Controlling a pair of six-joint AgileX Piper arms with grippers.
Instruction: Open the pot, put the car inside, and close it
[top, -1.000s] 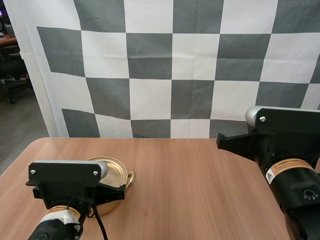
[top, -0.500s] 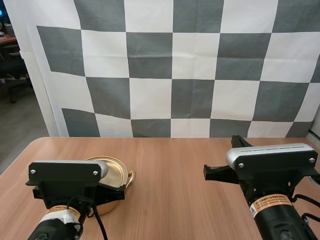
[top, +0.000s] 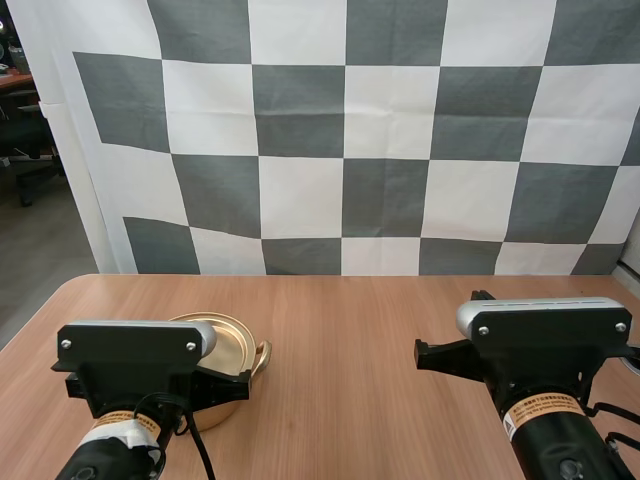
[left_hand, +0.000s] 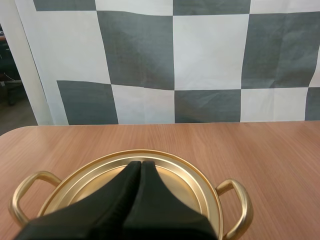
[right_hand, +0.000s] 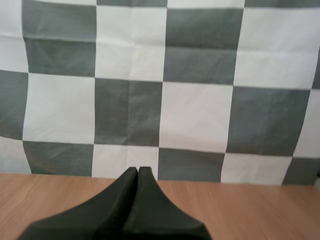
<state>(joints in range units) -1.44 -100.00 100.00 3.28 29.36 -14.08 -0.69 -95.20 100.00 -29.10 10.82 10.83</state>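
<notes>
A gold pot (top: 238, 348) stands on the wooden table at the left, half hidden behind my left arm (top: 135, 365). In the left wrist view its flat lid (left_hand: 187, 177) lies on it, with a loop handle (left_hand: 239, 202) at each side. My left gripper (left_hand: 141, 165) is shut on nothing, its fingers lying together as one dark wedge over the near half of the lid. My right arm (top: 545, 330) is over the table's right side. My right gripper (right_hand: 138, 171) is also shut on nothing and points toward the table's far edge.
The wooden table (top: 350, 320) is bare between the pot and my right arm. Its rounded far left corner (top: 70, 285) lies beyond the pot, and the far edge runs straight across behind both arms.
My right arm came down and swung left from the right edge, then settled slightly to the right. The left arm and the pot have stayed still.
</notes>
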